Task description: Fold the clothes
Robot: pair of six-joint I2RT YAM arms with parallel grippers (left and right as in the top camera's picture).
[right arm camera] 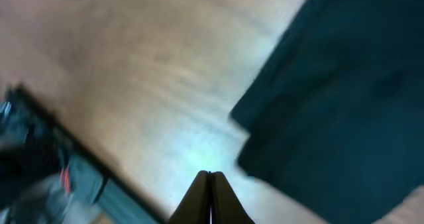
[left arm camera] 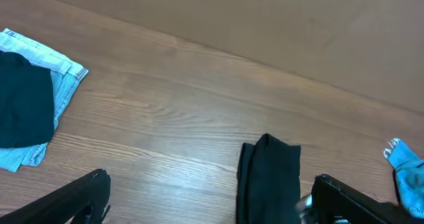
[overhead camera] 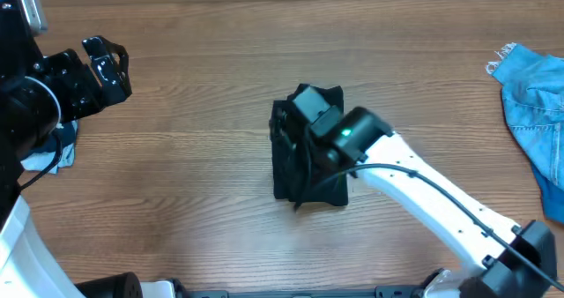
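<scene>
The clothes (overhead camera: pixel 291 170) are a plain black garment lying in a narrow folded bundle at the middle of the wooden table. The left wrist view shows the bundle (left arm camera: pixel 268 177) too, and its edge fills the right side of the right wrist view (right arm camera: pixel 331 98). My right gripper (overhead camera: pixel 304 104) hangs just beside the bundle. Its fingers (right arm camera: pixel 210 177) are pressed together with nothing between them, over bare table beside the cloth. My left gripper (overhead camera: pixel 110 64) is far off at the table's left, raised. Its jaws (left arm camera: pixel 212 197) stand wide apart and empty.
A bright blue denim garment (overhead camera: pixel 538 104) lies at the table's right edge, and its corner (left arm camera: pixel 407 174) shows in the left wrist view. A pale light-blue denim piece (left arm camera: pixel 63 78) with a dark cloth (left arm camera: pixel 23 105) on it lies at the left, under my left arm (overhead camera: pixel 40 157).
</scene>
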